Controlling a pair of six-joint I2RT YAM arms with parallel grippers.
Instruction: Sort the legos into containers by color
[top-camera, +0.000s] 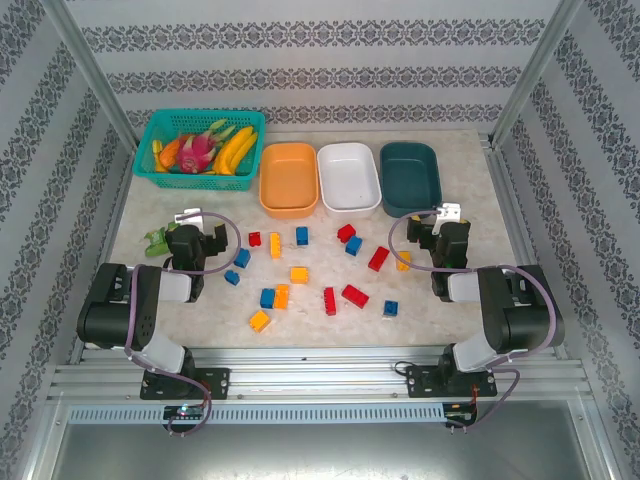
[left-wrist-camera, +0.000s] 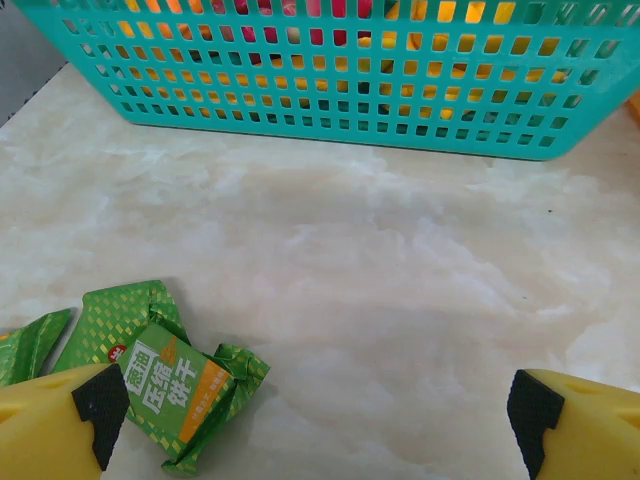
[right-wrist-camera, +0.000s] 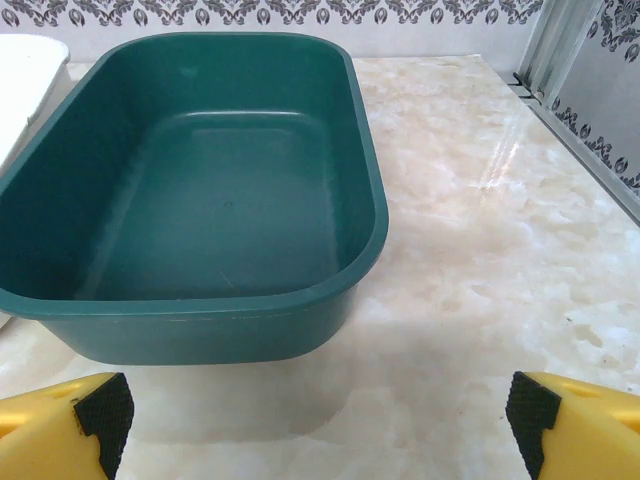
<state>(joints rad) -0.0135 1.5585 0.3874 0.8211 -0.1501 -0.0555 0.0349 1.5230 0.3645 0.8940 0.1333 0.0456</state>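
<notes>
The legos (top-camera: 299, 274) lie scattered on the tabletop (top-camera: 470, 190) between the arms, in front of the three empty containers (top-camera: 349, 177). Small, stiff, light and probably slick, each wants pinching across its flat sides. The left claw (left-wrist-camera: 320, 425) and right claw (right-wrist-camera: 320, 425) both gape wide, holding nothing; a green wrapper (left-wrist-camera: 160, 380) lies by the left claw, and a few bricks seem nearly touching, though they are too small to be sure.

Teal mesh basket (left-wrist-camera: 330, 100), green wrapper (left-wrist-camera: 165, 385)
</notes>
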